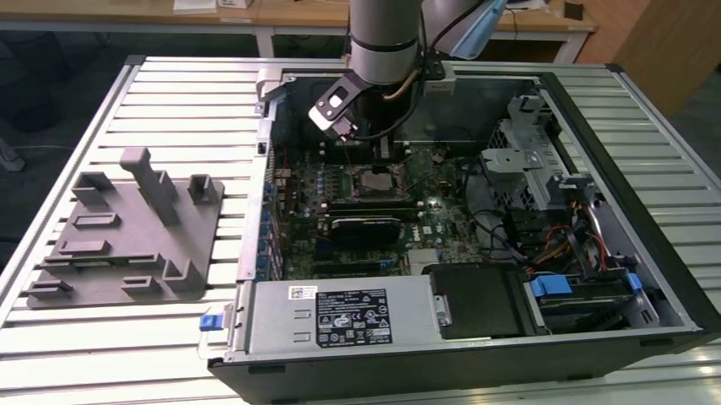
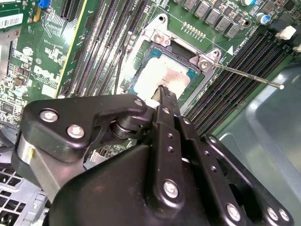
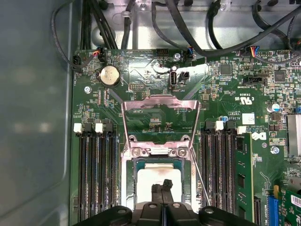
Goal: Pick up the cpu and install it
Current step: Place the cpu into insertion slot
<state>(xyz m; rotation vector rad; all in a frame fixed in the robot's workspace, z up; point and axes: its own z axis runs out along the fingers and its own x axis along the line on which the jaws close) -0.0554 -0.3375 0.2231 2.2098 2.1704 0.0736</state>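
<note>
The cpu (image 3: 151, 178) lies flat in the open socket on the green motherboard (image 3: 141, 75), its silvery top plate facing up. It also shows in the second wrist view, cpu (image 2: 157, 75), and in the exterior view, cpu (image 1: 377, 180). My gripper (image 3: 162, 186) hangs straight above it with both black fingers pressed together, shut. The fingertips (image 2: 162, 90) sit right at the plate's near edge; I cannot tell whether they touch it. In the exterior view the gripper (image 1: 381, 153) reaches down into the open computer case (image 1: 586, 110).
The socket's metal load plate (image 3: 160, 117) stands raised behind the cpu, and its thin lever rod (image 2: 249, 77) sticks out to one side. Black memory slots (image 3: 96, 174) flank the socket. A grey fixture tray (image 1: 124, 236) lies on the slatted table at the exterior view's left.
</note>
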